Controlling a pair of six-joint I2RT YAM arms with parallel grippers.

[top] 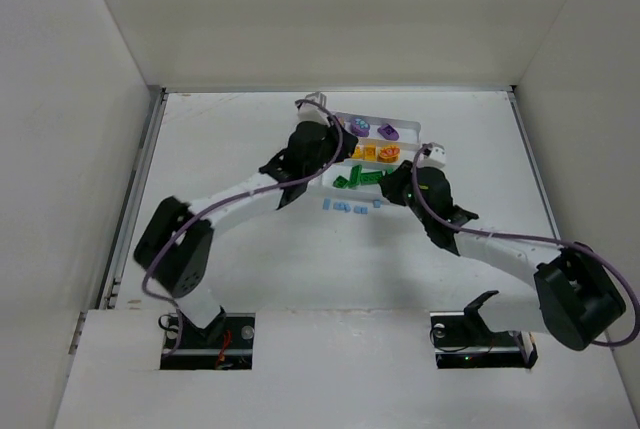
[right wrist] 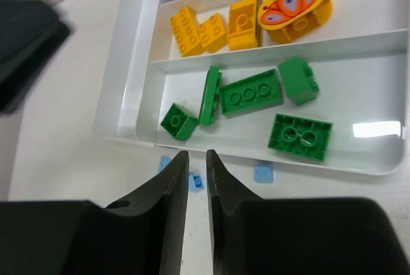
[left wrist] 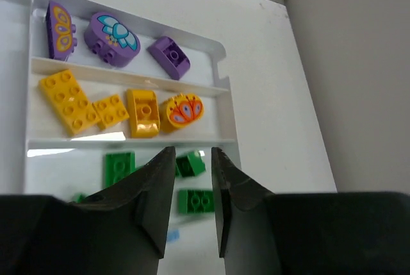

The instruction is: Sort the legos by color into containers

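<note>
Right gripper (right wrist: pixel 195 157) is held well above the tabletop (top: pixel 500 149), just outside the near rim of the white tray (right wrist: pixel 131 70). Its jaws are drawn in to a narrow slit, and a pale blue brick (right wrist: pixel 195 181) shows in that slit, though I cannot tell whether it is pinched or only lying underneath. My left gripper (left wrist: pixel 192 153) hangs above the tray's middle and far rows with a small gap between its fingers and nothing in it. The sorting looks mostly done. The purple bricks (left wrist: pixel 112 31) fill the far row, the yellow-orange bricks (left wrist: pixel 141 111) the middle row and the green bricks (right wrist: pixel 250 95) the near row, so 3 colours are in place. What is left, as I judge it, is the pale blue bricks (right wrist: pixel 262 172), scattered on the tabletop beside the tray's near wall, so the step in hand is picking up 1 of them. If the grip is good, the next move calls for a straight lift clear of the rim. Then I carry the brick to whichever section has no colour yet, which I cannot make out from here. These bricks are small and flat, so I expect an easy slip.
</note>
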